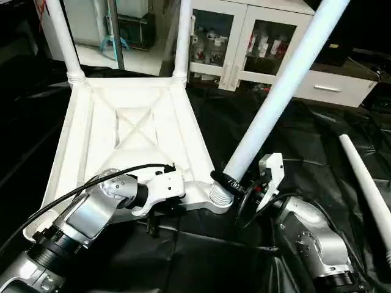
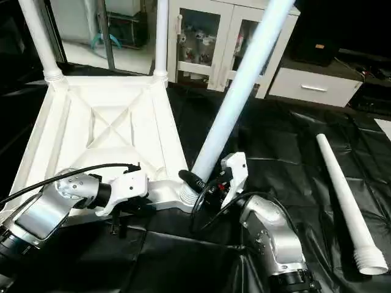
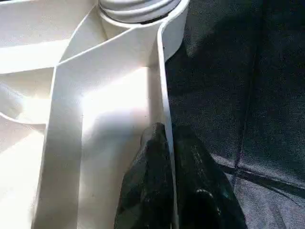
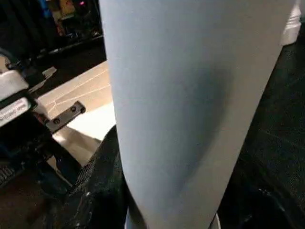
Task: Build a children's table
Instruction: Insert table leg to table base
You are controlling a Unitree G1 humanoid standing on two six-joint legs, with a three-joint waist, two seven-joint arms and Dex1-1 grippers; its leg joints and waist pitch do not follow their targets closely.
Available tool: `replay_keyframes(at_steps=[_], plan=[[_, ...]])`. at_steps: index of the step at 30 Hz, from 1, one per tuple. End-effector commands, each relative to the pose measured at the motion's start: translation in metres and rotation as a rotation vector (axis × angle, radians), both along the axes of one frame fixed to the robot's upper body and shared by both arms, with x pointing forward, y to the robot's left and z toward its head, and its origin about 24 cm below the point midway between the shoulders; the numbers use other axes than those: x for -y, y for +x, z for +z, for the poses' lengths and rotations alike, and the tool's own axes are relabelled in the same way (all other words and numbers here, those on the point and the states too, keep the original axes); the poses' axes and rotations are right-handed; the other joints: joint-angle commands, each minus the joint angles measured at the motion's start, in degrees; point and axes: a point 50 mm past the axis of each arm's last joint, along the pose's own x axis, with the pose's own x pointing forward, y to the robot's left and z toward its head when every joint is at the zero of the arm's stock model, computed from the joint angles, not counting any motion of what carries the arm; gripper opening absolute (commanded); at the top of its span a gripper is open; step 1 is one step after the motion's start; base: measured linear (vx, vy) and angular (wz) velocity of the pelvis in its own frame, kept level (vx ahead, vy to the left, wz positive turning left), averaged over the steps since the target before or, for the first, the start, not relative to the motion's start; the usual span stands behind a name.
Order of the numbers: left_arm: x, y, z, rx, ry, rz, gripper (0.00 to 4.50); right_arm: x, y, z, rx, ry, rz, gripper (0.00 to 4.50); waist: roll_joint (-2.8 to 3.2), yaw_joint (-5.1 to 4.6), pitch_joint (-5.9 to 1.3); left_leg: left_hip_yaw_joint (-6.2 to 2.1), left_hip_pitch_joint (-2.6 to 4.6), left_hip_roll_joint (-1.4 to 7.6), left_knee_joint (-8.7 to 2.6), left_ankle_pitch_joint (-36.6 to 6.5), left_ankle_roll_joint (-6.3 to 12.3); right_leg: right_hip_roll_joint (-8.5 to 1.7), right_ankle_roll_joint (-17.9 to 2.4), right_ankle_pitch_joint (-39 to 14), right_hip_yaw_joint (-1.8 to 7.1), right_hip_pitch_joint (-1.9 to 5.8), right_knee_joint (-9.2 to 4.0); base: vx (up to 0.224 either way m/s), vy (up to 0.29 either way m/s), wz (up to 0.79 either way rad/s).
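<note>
The children's table top [image 1: 122,134] lies upside down on black cloth, ribbed side up. Two white legs [image 1: 64,43] [image 1: 182,36] stand upright in its far corner sockets. A third leg [image 1: 281,91] leans to the right, its ribbed end in the near right socket [image 1: 219,198]. My right gripper [image 1: 229,180] is shut around that leg just above the socket; the leg [image 4: 190,105] runs between its black fingers [image 4: 100,181]. My left gripper [image 3: 167,138] is shut on the top's near rim wall [image 3: 162,86], left of that socket. A fourth leg [image 2: 345,201] lies loose on the cloth at the right.
A white cabinet [image 1: 244,36] with glass doors and a low white drawer unit [image 1: 330,88] stand behind the table. Wrinkled black cloth [image 2: 275,140] covers the floor around the work. A black cable [image 1: 91,183] runs along my left forearm.
</note>
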Motion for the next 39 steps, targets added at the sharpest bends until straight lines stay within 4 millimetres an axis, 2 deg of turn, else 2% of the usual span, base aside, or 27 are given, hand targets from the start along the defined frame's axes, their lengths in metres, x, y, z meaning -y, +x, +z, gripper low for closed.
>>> replay_keyframes(at_steps=[1,4,9,14,18,29,34,36,39], plan=[[0.003,-0.006,-0.009,-0.027,0.0,-0.027,0.0,0.004,-0.015,-0.032,-0.127,-0.138,0.047,1.88,0.45,-0.57,-1.61,-2.37,0.97,4.91,-5.68,-10.95,-1.8,-5.42,-9.92,-10.83,2.72,0.18,-4.77,0.0,0.0,0.0],[0.003,-0.005,-0.008,-0.024,-0.001,-0.023,0.0,0.002,-0.014,-0.032,-0.104,-0.165,0.059,1.87,0.37,-0.54,-1.55,-2.34,0.96,4.93,-5.68,-11.04,-1.6,-5.48,-9.91,-11.17,2.76,0.14,-4.84,0.0,0.0,0.0],[0.004,-0.005,-0.008,-0.021,-0.005,-0.017,0.0,-0.001,-0.013,-0.035,-0.079,-0.229,0.092,1.87,0.19,-0.81,-1.39,-2.5,0.98,4.96,-5.85,-13.51,-2.03,-5.55,-8.92,-16.1,2.9,-0.12,-5.36,0.0,0.0,0.0],[0.004,-0.004,-0.007,-0.02,-0.012,-0.015,0.0,0.001,-0.014,-0.045,-0.138,-0.307,0.106,1.87,0.22,-0.99,-1.3,-2.63,1.0,4.98,-6.03,-14.97,-2.27,-5.44,-8.65,-16.84,2.87,-0.25,-5.45,0.0,0.0,0.0],[0.004,-0.004,-0.007,-0.018,-0.017,-0.013,0.0,0.005,-0.013,-0.049,-0.19,-0.288,0.072,1.87,0.1,-1.17,-1.15,-2.86,1.16,5.03,-6.17,-18.23,-2.77,-5.69,-8.09,-21.17,3.07,-0.52,-5.87,0.0,0.0,0.0],[0.004,-0.002,-0.007,0.009,-0.038,0.026,0.0,0.006,-0.02,-0.054,-0.167,-0.297,0.072,1.87,0.13,-1.28,-1.2,-2.85,1.22,5.07,-6.34,-18.43,-2.56,-5.59,-7.87,-20.94,3.13,-0.64,-6.05,0.0,0.0,0.0],[0.008,0.008,-0.002,0.055,-0.111,0.131,0.0,0.007,-0.013,-0.054,-0.159,-0.304,-0.008,1.87,0.25,-1.33,-1.12,-2.8,1.37,5.1,-6.48,-19.15,-2.76,-5.65,-7.83,-22.08,3.13,-0.82,-6.34,0.0,0.0,0.0],[0.016,0.016,0.003,0.069,-0.167,0.21,0.0,0.012,0.003,-0.057,-0.16,-0.377,-0.191,1.87,0.21,-1.71,-1.07,-3.09,1.11,5.07,-6.71,-20.01,-3.64,-5.8,-7.43,-24.44,3.01,-0.77,-6.42,0.0,0.0,0.0],[0.022,0.022,0.007,0.084,-0.193,0.25,0.0,0.014,0.012,-0.056,-0.16,-0.389,-0.291,1.87,0.24,-2.54,-1.22,-3.41,0.9,5.01,-6.82,-20.63,-4.46,-5.85,-6.59,-25.53,2.85,-0.68,-6.57,0.0,0.0,0.0]])
